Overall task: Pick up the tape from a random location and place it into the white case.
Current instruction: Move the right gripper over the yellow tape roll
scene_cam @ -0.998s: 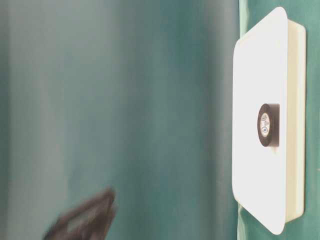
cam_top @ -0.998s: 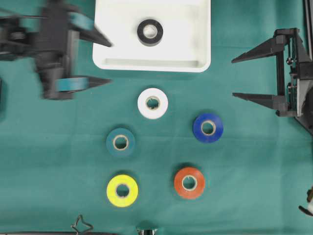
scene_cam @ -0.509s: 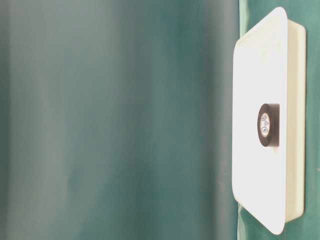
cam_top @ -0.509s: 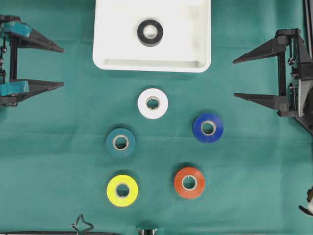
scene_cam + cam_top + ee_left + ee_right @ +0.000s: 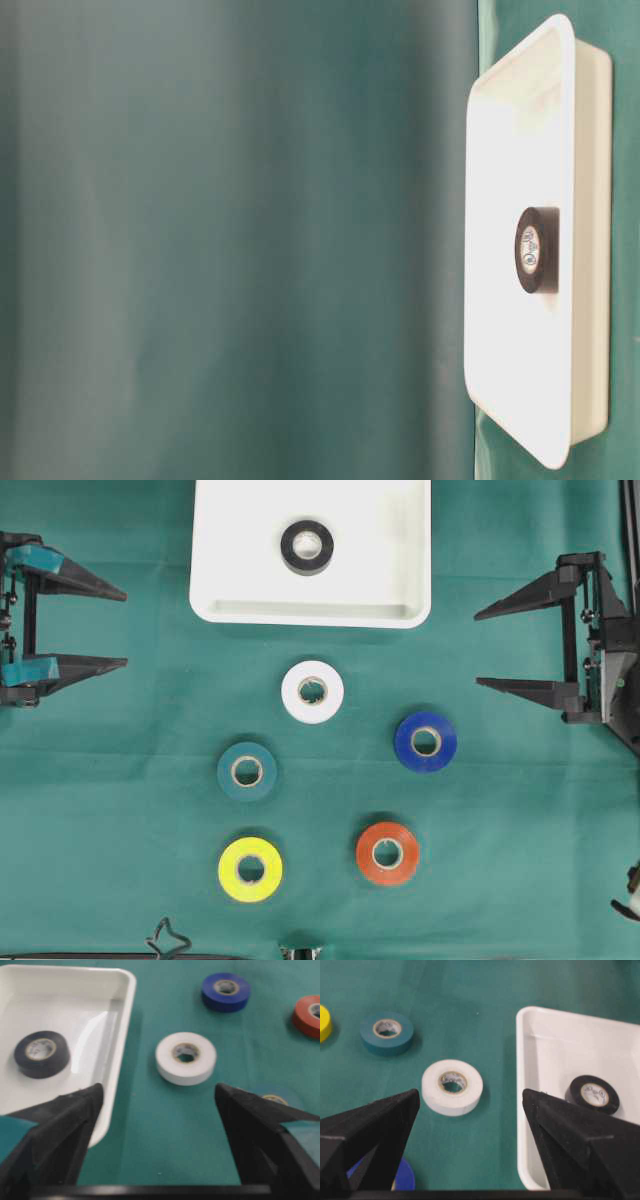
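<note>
Both sets of fingers, left (image 5: 112,623) and right (image 5: 490,645), stood wide apart and empty. A black tape (image 5: 307,546) lay in the white case (image 5: 225,590), beyond both. The white tape (image 5: 312,691) (midway between them) risked skidding if nudged off-centre.

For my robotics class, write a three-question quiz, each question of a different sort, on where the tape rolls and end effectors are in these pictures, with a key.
1. True or false: the black tape roll lies inside the white case.
2. How many tape rolls lie on the green cloth, outside the case?
3. Multiple choice: which roll on the cloth lies nearest the case? A) yellow tape roll B) white tape roll C) orange tape roll

Key
1. True.
2. Five: white, blue, teal, yellow and orange.
3. B.

Note for markers: the left end effector and the right end effector both stand open and hold nothing.
</note>
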Controlling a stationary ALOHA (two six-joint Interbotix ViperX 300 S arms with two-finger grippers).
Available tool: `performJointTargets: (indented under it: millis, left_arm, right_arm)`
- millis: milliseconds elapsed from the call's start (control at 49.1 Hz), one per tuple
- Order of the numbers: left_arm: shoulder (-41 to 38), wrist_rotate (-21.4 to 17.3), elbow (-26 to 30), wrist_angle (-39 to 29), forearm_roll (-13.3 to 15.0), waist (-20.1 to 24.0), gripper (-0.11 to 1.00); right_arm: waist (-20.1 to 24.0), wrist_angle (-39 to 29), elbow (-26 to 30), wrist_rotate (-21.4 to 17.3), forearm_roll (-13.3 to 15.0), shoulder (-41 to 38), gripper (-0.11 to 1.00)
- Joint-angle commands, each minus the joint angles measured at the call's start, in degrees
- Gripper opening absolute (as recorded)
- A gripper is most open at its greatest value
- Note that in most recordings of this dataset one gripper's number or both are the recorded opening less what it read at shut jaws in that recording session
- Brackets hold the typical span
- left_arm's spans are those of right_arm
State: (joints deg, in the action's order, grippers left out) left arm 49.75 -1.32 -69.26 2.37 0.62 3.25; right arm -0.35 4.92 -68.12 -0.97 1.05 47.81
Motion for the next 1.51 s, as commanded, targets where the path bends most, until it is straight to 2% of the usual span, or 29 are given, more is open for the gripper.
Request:
performJointTargets:
  millis: [0, 163, 469, 795, 978, 1182, 1487]
  left_arm:
    - [-0.26, 0.09, 0.7, 0.44, 0.09, -0.18, 0.97]
    - [-0.26, 0.09, 0.7, 0.44, 0.09, -0.18, 0.97]
    - [-0.09, 0.18, 0.79, 0.44, 0.09, -0.18, 0.97]
    - [-0.09, 0.18, 0.79, 0.44, 0.09, -0.18, 0.97]
    - [-0.09, 0.26, 0.79, 0.44, 0.09, -0.18, 0.97]
    - [-0.18, 0.35, 0.79, 0.44, 0.09, -0.18, 0.97]
    - [-0.62, 2.11, 0.88, 0.44, 0.09, -0.18, 0.97]
  right_arm:
    - [0.0, 0.62, 0.7, -0.18, -0.18, -0.26, 0.93]
    - [0.88, 0.53, 0.79, -0.44, -0.26, -0.26, 0.93]
    - [10.55, -0.97, 1.23, -2.2, -0.35, -0.44, 0.93]
    - [10.99, -0.7, 3.25, -2.2, -0.18, -3.96, 0.93]
    - [12.3, -0.7, 8.53, -1.76, 0.18, -11.95, 0.93]
    - [14.24, -0.62, 16.96, -1.67, 1.05, -21.36, 0.93]
    - [14.68, -0.44, 31.2, -1.67, 1.14, -35.6, 0.93]
